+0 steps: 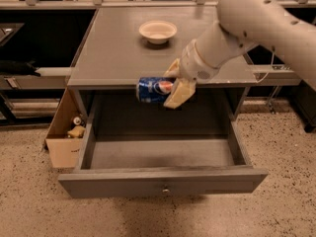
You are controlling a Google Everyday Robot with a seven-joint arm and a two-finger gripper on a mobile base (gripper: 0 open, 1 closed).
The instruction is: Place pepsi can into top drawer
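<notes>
**A:** Where is the small blue metal pepsi can point(154, 89) with the round red-white-blue logo?

**B:** It is clamped between the fingers of the robot's cream two-finger pincer point(172, 85). The can juts from the pincer toward the left of the view. It lies on its side, with its long axis level along the grey counter's point(113, 53) front edge.

**A:** And the wide shallow grey wooden top drawer point(123, 181)?

**B:** It is pulled open, below the pincer and slightly nearer the camera. The can lies parallel to the drawer's width, so lowering it probably needs no turning.
</notes>
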